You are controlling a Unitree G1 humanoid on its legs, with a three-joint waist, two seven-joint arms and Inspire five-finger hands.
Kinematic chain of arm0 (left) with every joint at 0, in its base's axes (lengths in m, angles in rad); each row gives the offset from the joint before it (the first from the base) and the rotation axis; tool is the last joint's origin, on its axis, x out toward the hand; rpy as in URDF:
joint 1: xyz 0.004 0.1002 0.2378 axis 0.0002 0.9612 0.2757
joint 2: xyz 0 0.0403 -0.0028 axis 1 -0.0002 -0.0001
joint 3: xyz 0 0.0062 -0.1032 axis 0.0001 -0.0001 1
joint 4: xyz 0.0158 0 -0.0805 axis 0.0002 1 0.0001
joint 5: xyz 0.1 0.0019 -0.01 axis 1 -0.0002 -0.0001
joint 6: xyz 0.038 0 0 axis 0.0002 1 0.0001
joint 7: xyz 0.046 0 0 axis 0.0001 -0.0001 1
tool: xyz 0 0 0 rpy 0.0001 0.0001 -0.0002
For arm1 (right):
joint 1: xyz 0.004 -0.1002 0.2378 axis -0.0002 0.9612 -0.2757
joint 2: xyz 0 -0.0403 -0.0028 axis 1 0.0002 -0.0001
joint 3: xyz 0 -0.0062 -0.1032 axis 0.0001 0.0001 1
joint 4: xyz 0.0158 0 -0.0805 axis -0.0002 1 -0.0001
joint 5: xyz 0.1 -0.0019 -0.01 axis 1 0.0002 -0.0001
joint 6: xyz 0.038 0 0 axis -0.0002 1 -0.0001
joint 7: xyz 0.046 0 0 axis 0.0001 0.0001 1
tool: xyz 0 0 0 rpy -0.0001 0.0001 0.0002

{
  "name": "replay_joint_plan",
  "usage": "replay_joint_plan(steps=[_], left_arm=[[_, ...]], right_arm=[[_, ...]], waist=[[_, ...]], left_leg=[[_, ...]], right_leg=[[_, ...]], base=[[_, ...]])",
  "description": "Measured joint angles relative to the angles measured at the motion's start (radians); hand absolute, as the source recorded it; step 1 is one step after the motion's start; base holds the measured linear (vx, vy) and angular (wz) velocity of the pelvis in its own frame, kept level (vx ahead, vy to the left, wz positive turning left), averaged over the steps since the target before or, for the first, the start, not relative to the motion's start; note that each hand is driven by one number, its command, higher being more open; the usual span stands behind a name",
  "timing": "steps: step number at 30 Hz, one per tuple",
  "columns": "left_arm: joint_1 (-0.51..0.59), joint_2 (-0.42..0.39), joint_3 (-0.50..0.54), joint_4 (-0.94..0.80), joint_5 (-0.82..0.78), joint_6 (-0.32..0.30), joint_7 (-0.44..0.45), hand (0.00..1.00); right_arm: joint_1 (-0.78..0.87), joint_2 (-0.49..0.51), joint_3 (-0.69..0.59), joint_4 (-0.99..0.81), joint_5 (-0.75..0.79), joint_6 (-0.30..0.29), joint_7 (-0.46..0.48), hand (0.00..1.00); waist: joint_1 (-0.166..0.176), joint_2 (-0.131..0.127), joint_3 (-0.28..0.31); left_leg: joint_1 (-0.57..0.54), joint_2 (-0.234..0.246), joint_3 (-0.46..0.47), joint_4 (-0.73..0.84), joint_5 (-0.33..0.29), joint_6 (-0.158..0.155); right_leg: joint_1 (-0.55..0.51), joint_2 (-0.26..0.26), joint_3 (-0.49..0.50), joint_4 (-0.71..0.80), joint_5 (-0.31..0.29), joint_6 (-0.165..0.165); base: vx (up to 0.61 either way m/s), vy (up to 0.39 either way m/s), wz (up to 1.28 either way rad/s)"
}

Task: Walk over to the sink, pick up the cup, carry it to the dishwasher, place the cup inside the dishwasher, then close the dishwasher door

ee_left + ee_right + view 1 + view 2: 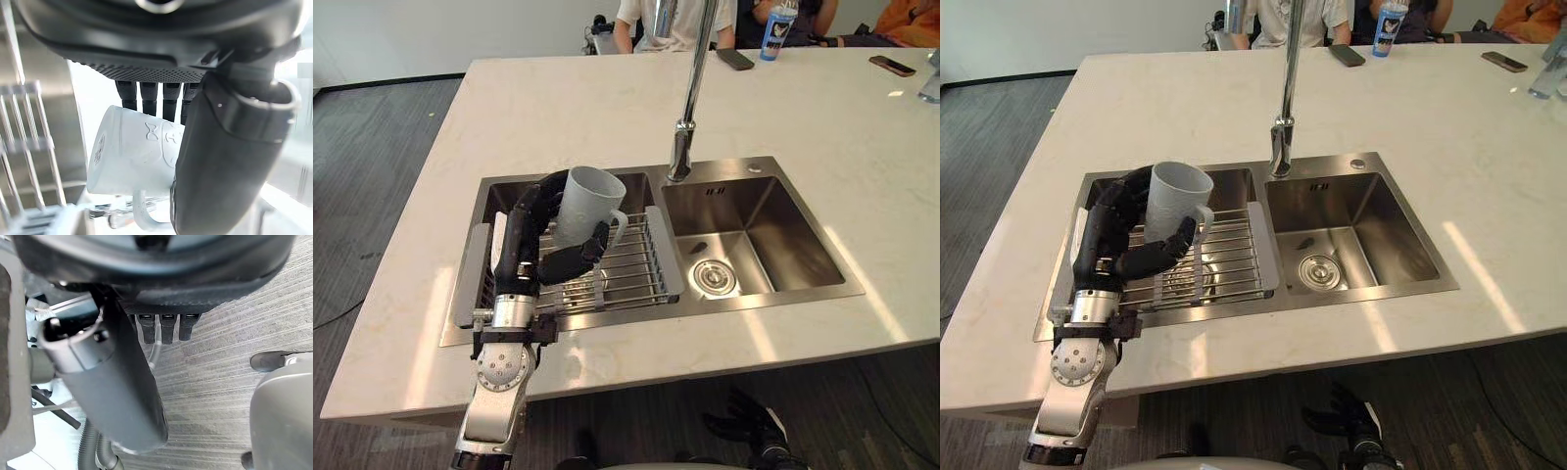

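Where left hand (521, 257) grips cup (585, 204), fingers (149, 98) and thumb curled, over rack (636, 262)

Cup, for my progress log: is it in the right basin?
No, the left hand grips the cup over the wire rack.

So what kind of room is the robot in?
Most likely a kitchen: a steel double sink sits in a pale counter with a tall tap, and a wire drying rack lies over one basin, where the left hand holds a white cup.
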State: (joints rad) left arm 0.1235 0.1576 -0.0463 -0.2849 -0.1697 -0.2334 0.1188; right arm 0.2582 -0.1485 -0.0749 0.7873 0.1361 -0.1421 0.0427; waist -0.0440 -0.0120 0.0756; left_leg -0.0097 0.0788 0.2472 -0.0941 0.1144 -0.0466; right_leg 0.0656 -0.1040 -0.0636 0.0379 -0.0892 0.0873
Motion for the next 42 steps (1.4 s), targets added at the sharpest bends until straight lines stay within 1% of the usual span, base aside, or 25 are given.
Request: replay_joint_plan(steps=[4,11,13,16,17,18,19,20,22,24,25,26,27,28,29,30,31,32,33,34,37,38,39,40,42], left_arm=[[0.059,-0.026,-0.014,-0.037,-0.13,-0.001,-0.026,0.3],[0.079,-0.026,-0.092,-0.042,-0.166,-0.001,-0.042,0.3],[0.079,-0.026,-0.12,-0.082,-0.166,0.0,-0.043,0.3],[0.079,-0.035,-0.138,-0.144,-0.165,0.0,-0.044,0.3],[0.072,-0.063,-0.134,-0.163,-0.163,-0.005,-0.044,0.3],[0.069,-0.07,-0.131,-0.167,-0.163,-0.008,-0.043,0.3],[0.073,-0.076,-0.131,-0.173,-0.162,-0.012,-0.04,0.3],[0.08,-0.076,-0.126,-0.182,-0.16,-0.015,-0.039,0.3],[0.087,-0.076,-0.124,-0.186,-0.15,-0.024,-0.039,0.3],[0.099,-0.086,-0.127,-0.186,-0.144,-0.028,-0.038,0.3],[0.104,-0.091,-0.129,-0.187,-0.144,-0.028,-0.039,0.3],[0.104,-0.092,-0.129,-0.187,-0.144,-0.028,-0.04,0.3],[0.104,-0.094,-0.126,-0.184,-0.144,-0.028,-0.04,0.3],[0.108,-0.108,-0.125,-0.17,-0.144,-0.02,-0.039,0.3],[0.128,-0.107,-0.126,-0.17,-0.144,-0.019,-0.038,0.3],[0.135,-0.105,-0.127,-0.17,-0.145,-0.019,-0.038,0.3],[0.137,-0.092,-0.13,-0.17,-0.145,-0.02,-0.038,0.3],[0.137,-0.09,-0.135,-0.171,-0.145,-0.021,-0.039,0.3],[0.137,-0.083,-0.14,-0.171,-0.146,-0.021,-0.042,0.3],[0.137,-0.079,-0.14,-0.171,-0.146,-0.021,-0.046,0.3],[0.127,-0.08,-0.157,-0.169,-0.165,-0.023,-0.054,0.3],[0.124,-0.08,-0.165,-0.168,-0.166,-0.023,-0.056,0.3],[0.116,-0.081,-0.183,-0.156,-0.166,-0.024,-0.059,0.3],[0.109,-0.083,-0.187,-0.137,-0.166,-0.026,-0.061,0.3],[0.106,-0.056,-0.186,-0.085,-0.166,-0.026,-0.054,0.3]], right_arm=[[0.008,0.011,-0.002,0.0,0.006,0.0,-0.009,0.9],[-0.006,0.022,-0.002,-0.005,0.027,0.0,-0.037,0.9],[-0.014,0.04,-0.002,-0.066,0.027,0.002,-0.057,0.9],[-0.011,0.046,-0.002,-0.142,0.025,0.003,-0.073,0.9],[-0.021,0.043,-0.012,-0.156,0.025,0.003,-0.08,0.9],[-0.022,0.045,-0.014,-0.167,0.025,0.005,-0.082,0.9],[-0.01,0.048,-0.013,-0.18,0.025,0.005,-0.083,0.9],[-0.007,0.048,-0.01,-0.182,0.025,0.005,-0.079,0.9],[-0.011,0.047,-0.008,-0.182,0.025,0.005,-0.079,0.9],[-0.035,0.034,-0.003,-0.171,0.025,0.004,-0.085,0.9],[-0.047,0.029,0.003,-0.17,0.026,0.004,-0.088,0.9],[-0.061,0.031,0.014,-0.164,0.026,0.003,-0.087,0.9],[-0.073,0.031,0.015,-0.155,0.027,-0.001,-0.086,0.9],[-0.1,0.019,0.015,-0.118,0.028,-0.004,-0.089,0.9],[-0.107,0.016,0.016,-0.089,0.028,-0.004,-0.089,0.9],[-0.107,0.017,0.015,-0.082,0.028,-0.003,-0.09,0.9],[-0.088,0.016,0.01,-0.081,0.028,-0.004,-0.095,0.9],[-0.082,0.016,0.004,-0.073,0.028,-0.004,-0.097,0.9],[-0.076,0.013,0.001,-0.059,0.029,0.0,-0.109,0.9],[-0.067,0.005,-0.004,-0.06,0.03,0.0,-0.118,0.9],[-0.065,-0.006,-0.01,-0.066,0.03,0.0,-0.123,0.9],[-0.065,-0.005,-0.012,-0.067,0.03,0.0,-0.124,0.9],[-0.055,-0.003,-0.025,-0.077,0.03,-0.001,-0.125,0.9],[-0.052,0.003,-0.029,-0.073,0.03,-0.001,-0.125,0.9],[-0.045,0.032,-0.026,-0.069,0.03,-0.001,-0.117,0.9]], waist=[[0.002,-0.006,-0.004],[0.009,-0.016,0.001],[0.024,-0.031,0.013],[0.03,-0.043,0.021],[0.049,-0.023,0.025],[0.054,-0.02,0.031],[0.061,-0.019,0.031],[0.073,-0.026,0.027],[0.093,-0.043,0.016],[0.123,-0.031,0.015],[0.137,-0.018,0.017],[0.139,-0.023,0.023],[0.138,-0.02,0.031],[0.129,0.02,0.058],[0.118,0.037,0.064],[0.113,0.04,0.065],[0.105,0.03,0.071],[0.101,0.022,0.077],[0.101,0.012,0.08],[0.092,0.009,0.079],[0.058,0.015,0.07],[0.054,0.017,0.067],[0.052,0.035,0.05],[0.053,0.046,0.038],[0.053,0.017,0.019]], left_leg=[[0.0,0.003,-0.002,0.0,0.004,0.0],[-0.001,0.005,0.027,0.011,0.008,0.007],[-0.033,0.019,0.067,0.064,-0.018,0.019],[-0.085,0.034,0.084,0.156,-0.07,0.042],[-0.102,0.056,0.101,0.171,-0.073,0.068],[-0.102,0.057,0.101,0.172,-0.072,0.071],[-0.103,0.049,0.095,0.174,-0.062,0.086],[-0.113,0.039,0.085,0.182,-0.056,0.095],[-0.152,0.026,0.072,0.207,-0.05,0.105],[-0.208,0.022,0.071,0.23,-0.028,0.103],[-0.238,0.029,0.068,0.231,-0.004,0.102],[-0.267,0.025,0.067,0.241,0.022,0.093],[-0.277,0.025,0.065,0.246,0.031,0.094],[-0.278,0.047,0.038,0.245,0.054,0.084],[-0.276,0.06,0.014,0.234,0.084,0.07],[-0.275,0.057,0.001,0.222,0.101,0.05],[-0.279,0.053,-0.031,0.205,0.115,-0.032],[-0.287,0.057,-0.028,0.253,0.071,-0.034],[-0.292,0.054,-0.011,0.379,-0.017,0.048],[-0.28,0.053,-0.009,0.488,-0.099,0.065],[-0.196,0.081,-0.016,0.606,-0.249,0.038],[-0.171,0.087,-0.019,0.591,-0.265,0.028],[-0.118,0.086,-0.038,0.493,-0.285,-0.005],[-0.085,0.063,-0.044,0.384,-0.282,-0.005],[-0.066,0.011,-0.045,0.31,-0.238,0.016]], right_leg=[[-0.002,0.003,-0.001,0.008,-0.001,-0.001],[-0.036,0.001,0.034,0.049,0.01,0.005],[-0.074,-0.003,0.061,0.069,0.034,0.022],[-0.114,-0.015,-0.001,0.095,0.067,0.038],[-0.128,-0.013,-0.037,0.152,0.06,0.056],[-0.144,-0.021,-0.059,0.265,0.002,0.051],[-0.148,-0.026,-0.08,0.462,-0.086,0.069],[-0.123,-0.023,-0.078,0.567,-0.128,0.09],[-0.08,-0.007,-0.076,0.58,-0.132,0.092],[-0.066,0.004,-0.082,0.473,-0.172,0.071],[-0.05,0.023,-0.093,0.395,-0.196,0.03],[-0.024,0.026,-0.102,0.311,-0.225,-0.019],[-0.011,0.031,-0.103,0.272,-0.232,-0.029],[0.007,0.065,-0.111,0.245,-0.209,-0.034],[0.009,0.085,-0.127,0.252,-0.201,-0.042],[0.009,0.086,-0.14,0.257,-0.199,-0.045],[0.005,0.081,-0.179,0.262,-0.192,-0.069],[0.004,0.077,-0.192,0.264,-0.188,-0.075],[0.0,0.055,-0.21,0.268,-0.179,-0.079],[-0.01,0.034,-0.222,0.269,-0.167,-0.079],[-0.03,-0.012,-0.255,0.251,-0.126,-0.06],[-0.036,-0.02,-0.262,0.247,-0.119,-0.053],[-0.05,-0.025,-0.271,0.235,-0.106,-0.033],[-0.061,-0.028,-0.273,0.225,-0.094,-0.017],[-0.057,-0.059,-0.278,0.192,-0.064,-0.009]], base=[[-0.03,0.0,0.01],[-0.03,0.024,-0.14],[-0.1,0.07,-0.51],[-0.14,0.038,-0.26],[-0.18,0.061,-0.22],[-0.2,0.057,-0.05],[-0.13,0.01,0.23],[-0.12,-0.011,0.26],[-0.16,-0.042,0.19],[-0.2,-0.017,0.07],[-0.19,-0.041,0.05],[-0.19,-0.057,0.07],[-0.25,-0.099,0.19],[-0.32,-0.057,0.27],[-0.33,-0.054,0.35],[-0.33,-0.011,0.54],[-0.24,0.0,0.53],[-0.28,0.002,0.61],[-0.25,0.006,0.46],[-0.27,0.045,0.4],[-0.16,0.134,0.43],[-0.09,0.186,0.48],[-0.06,0.232,0.31],[-0.06,0.255,0.26],[-0.01,0.191,0.22]])
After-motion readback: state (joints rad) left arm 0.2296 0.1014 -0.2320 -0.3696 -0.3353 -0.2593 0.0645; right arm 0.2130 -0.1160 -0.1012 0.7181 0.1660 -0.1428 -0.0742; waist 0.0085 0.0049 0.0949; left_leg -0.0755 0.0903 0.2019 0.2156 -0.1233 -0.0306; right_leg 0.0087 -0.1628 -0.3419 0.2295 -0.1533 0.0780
